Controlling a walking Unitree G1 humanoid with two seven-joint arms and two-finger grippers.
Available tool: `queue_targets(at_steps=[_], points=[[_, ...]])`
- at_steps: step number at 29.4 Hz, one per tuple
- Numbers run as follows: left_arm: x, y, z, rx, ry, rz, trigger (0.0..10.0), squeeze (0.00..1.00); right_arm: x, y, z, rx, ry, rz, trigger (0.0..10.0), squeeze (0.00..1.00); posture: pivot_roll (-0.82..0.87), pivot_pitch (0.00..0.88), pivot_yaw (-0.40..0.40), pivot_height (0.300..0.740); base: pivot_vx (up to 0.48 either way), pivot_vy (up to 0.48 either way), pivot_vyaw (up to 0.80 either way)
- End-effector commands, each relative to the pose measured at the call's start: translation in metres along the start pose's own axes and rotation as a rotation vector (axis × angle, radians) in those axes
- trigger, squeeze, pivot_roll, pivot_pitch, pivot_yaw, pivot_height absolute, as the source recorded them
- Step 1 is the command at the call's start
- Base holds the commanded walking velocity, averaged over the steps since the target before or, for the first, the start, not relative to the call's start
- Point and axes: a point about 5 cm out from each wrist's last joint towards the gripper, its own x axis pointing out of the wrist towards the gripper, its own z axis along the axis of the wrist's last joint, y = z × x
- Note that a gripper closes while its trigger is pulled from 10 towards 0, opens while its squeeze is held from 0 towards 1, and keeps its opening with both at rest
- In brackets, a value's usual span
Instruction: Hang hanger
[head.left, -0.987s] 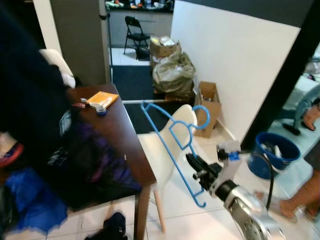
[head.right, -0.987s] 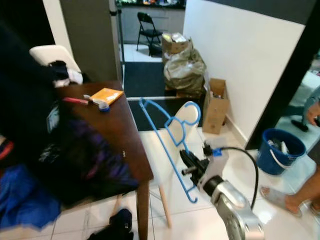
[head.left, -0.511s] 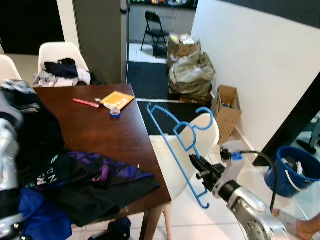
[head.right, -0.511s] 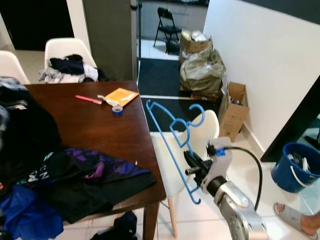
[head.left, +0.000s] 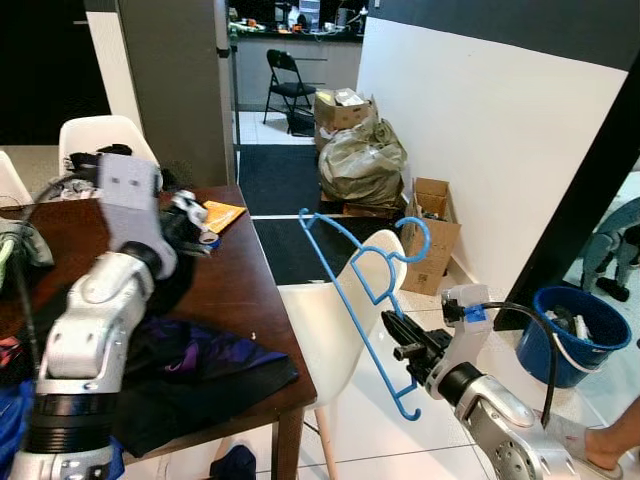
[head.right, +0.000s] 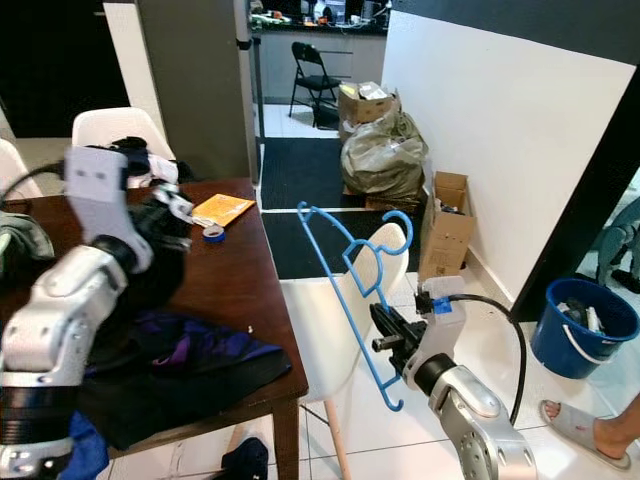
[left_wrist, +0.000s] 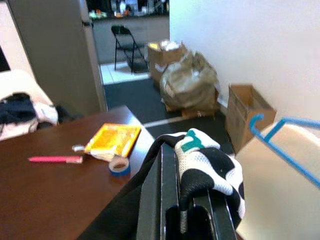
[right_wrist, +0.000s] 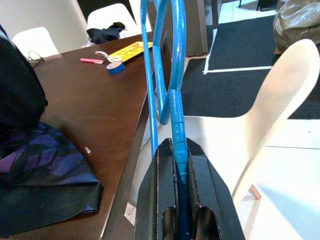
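Observation:
A blue plastic hanger (head.left: 358, 285) stands nearly upright over the white chair (head.left: 325, 315), hook end up. My right gripper (head.left: 402, 342) is shut on one of its sloping shoulder bars, and in the right wrist view the bar (right_wrist: 175, 107) runs out from between the fingers (right_wrist: 200, 200). My left gripper (head.left: 188, 222) is over the brown table (head.left: 235, 290). It is shut on a black and white garment (left_wrist: 210, 162) with a green patch, whose black cloth hangs down toward the table.
Dark clothes (head.left: 200, 370) lie heaped on the table's near end; an orange booklet (head.left: 222, 213) and a blue tape roll (head.left: 210, 240) lie at its far end. Cardboard box (head.left: 432, 232), stuffed bags (head.left: 365, 160) and blue bucket (head.left: 565, 335) line the white wall. A person's foot (head.left: 615, 450) is at right.
My left arm has come down into view over the table with the garment in its gripper. The camera has shifted. The right gripper and hanger have kept about the same pose.

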Motion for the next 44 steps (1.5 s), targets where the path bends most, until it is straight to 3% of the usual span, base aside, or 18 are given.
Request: queue_targets(at_steps=[1, 9, 10, 16, 23, 25, 28, 31, 32, 34, 36, 37, 38, 40, 41, 42, 43, 44], points=[[-0.007, 0.015, -0.022, 0.078, 0.132, 0.090, 10.0, 0.00, -0.002, -0.002, 0.002, 0.011, -0.004, -0.009, 10.0, 0.00, 0.02, 0.000, -0.051, 0.740, 0.000, 0.000, 0.00], [-0.018, 0.034, -0.040, 0.172, 0.243, 0.189, 10.0, 0.00, -0.002, -0.002, 0.001, 0.016, -0.002, -0.005, 10.0, 0.00, 0.03, 0.000, -0.053, 0.740, 0.000, 0.000, 0.00], [-0.022, 0.041, -0.046, 0.200, 0.272, 0.225, 10.0, 1.00, -0.001, -0.002, 0.001, 0.017, -0.001, -0.003, 10.0, 0.00, 0.03, 0.000, -0.053, 0.740, 0.000, 0.000, 0.00], [-0.031, 0.045, -0.056, 0.182, 0.325, 0.250, 10.0, 1.00, -0.002, -0.002, 0.002, 0.018, 0.000, -0.001, 10.0, 0.00, 0.02, 0.000, -0.053, 0.740, 0.000, 0.000, 0.00], [-0.035, 0.051, -0.054, 0.221, 0.376, 0.160, 10.0, 1.00, -0.002, -0.001, 0.002, 0.018, 0.000, -0.002, 10.0, 0.00, 0.02, 0.000, -0.055, 0.740, 0.000, 0.000, 0.00], [-0.038, 0.053, -0.044, 0.219, 0.402, 0.048, 10.0, 1.00, -0.001, -0.002, 0.003, 0.018, 0.001, -0.003, 10.0, 0.00, 0.03, 0.000, -0.060, 0.740, 0.000, 0.000, 0.00], [-0.039, 0.052, -0.040, 0.216, 0.413, 0.002, 10.0, 1.00, -0.001, -0.002, 0.003, 0.018, 0.002, -0.003, 10.0, 0.00, 0.03, 0.000, -0.062, 0.740, 0.000, 0.000, 0.00], [-0.044, 0.041, -0.025, 0.209, 0.440, -0.167, 10.0, 1.00, -0.001, -0.003, 0.003, 0.019, 0.004, 0.000, 10.0, 0.00, 0.03, 0.000, -0.064, 0.740, 0.000, 0.000, 0.00], [-0.044, 0.041, -0.025, 0.209, 0.440, -0.167, 10.0, 1.00, -0.001, -0.003, 0.003, 0.019, 0.004, 0.000, 10.0, 0.00, 0.03, 0.000, -0.064, 0.740, 0.000, 0.000, 0.00], [-0.042, 0.031, 0.008, 0.105, 0.331, -0.291, 10.0, 1.00, -0.001, -0.003, 0.003, 0.020, 0.006, 0.000, 10.0, 0.00, 0.02, 0.000, -0.065, 0.740, 0.000, 0.000, 0.00], [-0.042, 0.031, 0.008, 0.105, 0.331, -0.291, 10.0, 1.00, -0.001, -0.003, 0.003, 0.020, 0.006, 0.000, 10.0, 0.00, 0.02, 0.000, -0.065, 0.740, 0.000, 0.000, 0.00], [-0.041, 0.030, 0.022, 0.057, 0.268, -0.315, 10.0, 1.00, -0.001, -0.004, 0.003, 0.020, 0.007, -0.001, 10.0, 0.00, 0.02, 0.000, -0.065, 0.740, 0.000, 0.000, 0.00], [-0.041, 0.030, 0.022, 0.057, 0.268, -0.315, 10.0, 1.00, -0.001, -0.004, 0.003, 0.020, 0.007, -0.001, 10.0, 0.00, 0.02, 0.000, -0.065, 0.740, 0.000, 0.000, 0.00], [-0.036, 0.034, 0.066, -0.061, 0.019, -0.335, 10.0, 1.00, -0.002, -0.005, 0.003, 0.021, 0.006, -0.003, 10.0, 0.00, 0.02, 0.000, -0.066, 0.740, 0.000, 0.000, 0.00], [-0.036, 0.034, 0.066, -0.061, 0.019, -0.335, 10.0, 1.00, -0.002, -0.005, 0.003, 0.021, 0.006, -0.003, 10.0, 0.00, 0.02, 0.000, -0.066, 0.740, 0.000, 0.000, 0.00], [-0.035, 0.037, 0.082, -0.114, -0.088, -0.321, 10.0, 0.85, -0.002, -0.005, 0.003, 0.022, 0.005, -0.004, 10.0, 0.00, 0.02, 0.000, -0.067, 0.740, 0.000, 0.000, 0.00], [-0.035, 0.037, 0.082, -0.114, -0.088, -0.321, 10.0, 0.85, -0.002, -0.005, 0.003, 0.022, 0.005, -0.004, 10.0, 0.00, 0.02, 0.000, -0.067, 0.740, 0.000, 0.000, 0.00], [-0.034, 0.040, 0.092, -0.160, -0.168, -0.297, 10.0, 0.20, -0.003, -0.006, 0.003, 0.023, 0.005, -0.005, 10.0, 0.00, 0.02, 0.000, -0.068, 0.740, 0.000, 0.000, 0.00]])
